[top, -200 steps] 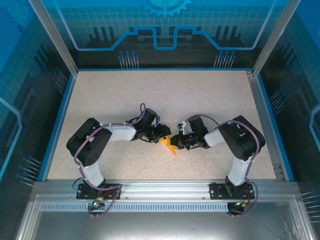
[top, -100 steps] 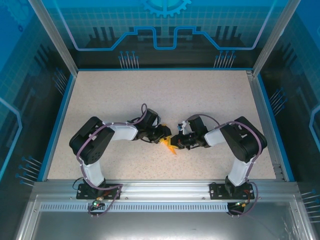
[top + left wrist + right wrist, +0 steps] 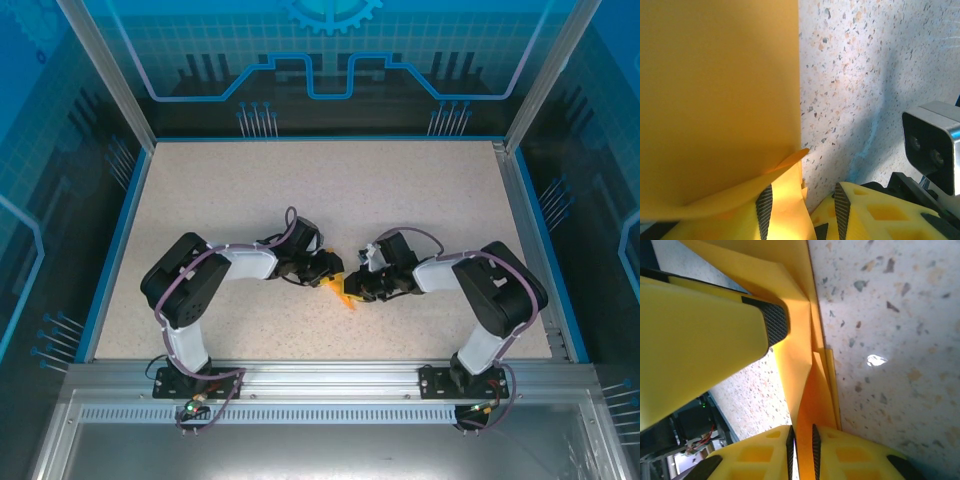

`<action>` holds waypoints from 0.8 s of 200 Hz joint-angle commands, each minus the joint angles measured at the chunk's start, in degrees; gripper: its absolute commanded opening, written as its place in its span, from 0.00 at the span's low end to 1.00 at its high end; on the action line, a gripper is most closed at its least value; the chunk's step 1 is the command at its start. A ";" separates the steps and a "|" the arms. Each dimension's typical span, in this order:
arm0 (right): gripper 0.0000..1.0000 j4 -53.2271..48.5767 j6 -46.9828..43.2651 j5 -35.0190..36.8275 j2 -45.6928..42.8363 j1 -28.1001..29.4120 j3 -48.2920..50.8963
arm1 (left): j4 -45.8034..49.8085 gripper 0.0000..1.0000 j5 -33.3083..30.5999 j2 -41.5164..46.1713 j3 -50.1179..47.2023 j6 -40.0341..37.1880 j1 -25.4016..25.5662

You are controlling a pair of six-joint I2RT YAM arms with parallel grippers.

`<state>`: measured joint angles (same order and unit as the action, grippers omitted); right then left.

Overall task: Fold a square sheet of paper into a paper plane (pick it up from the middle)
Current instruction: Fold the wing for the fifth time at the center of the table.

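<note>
The square sheet of paper [image 3: 346, 293], bright orange and folded into a narrow creased shape, sits at the table's middle between both grippers. My left gripper [image 3: 331, 272] reaches it from the left. In the left wrist view a wide orange panel [image 3: 720, 100] stands over the left finger; a flap lies against that pad while the jaws [image 3: 802, 207] stand apart with table showing between them. My right gripper [image 3: 354, 287] comes from the right. Its jaws [image 3: 802, 442] are a narrow gap apart around the paper's fold [image 3: 800, 365], with a sliver of light beside one pad.
The speckled table [image 3: 330, 190] has a blue rim and glass walls on three sides. The left gripper's yellow finger [image 3: 715, 315] sits close over the paper in the right wrist view. The right arm's camera housing [image 3: 935, 145] is near the left gripper.
My right gripper's jaws have parted slightly from a tight pinch on the paper, and the right arm's elbow has swung outward to the right. The left arm has barely moved.
</note>
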<state>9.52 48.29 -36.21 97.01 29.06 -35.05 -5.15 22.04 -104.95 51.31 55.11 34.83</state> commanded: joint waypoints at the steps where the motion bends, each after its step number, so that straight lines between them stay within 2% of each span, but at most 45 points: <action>1: 0.20 -9.29 -3.39 3.23 -0.99 1.23 -0.67 | 4.95 0.41 -2.27 -2.19 0.46 -1.67 -0.46; 62: 0.10 -14.86 -6.09 7.23 0.73 2.55 -1.51 | 5.55 0.41 -2.19 -2.04 0.81 -1.69 -0.46; 101: 0.11 -16.50 -5.76 10.43 -0.11 3.25 -1.29 | 6.00 0.41 -2.05 -1.75 0.97 -1.89 -0.46; 160: 0.20 -18.86 -8.37 8.64 -5.54 4.20 -2.28 | 6.91 0.41 -2.14 -1.75 1.25 -2.28 -0.46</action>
<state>-2.83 42.52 -28.67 93.23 32.10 -37.50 -3.20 22.06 -105.06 52.16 54.81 34.79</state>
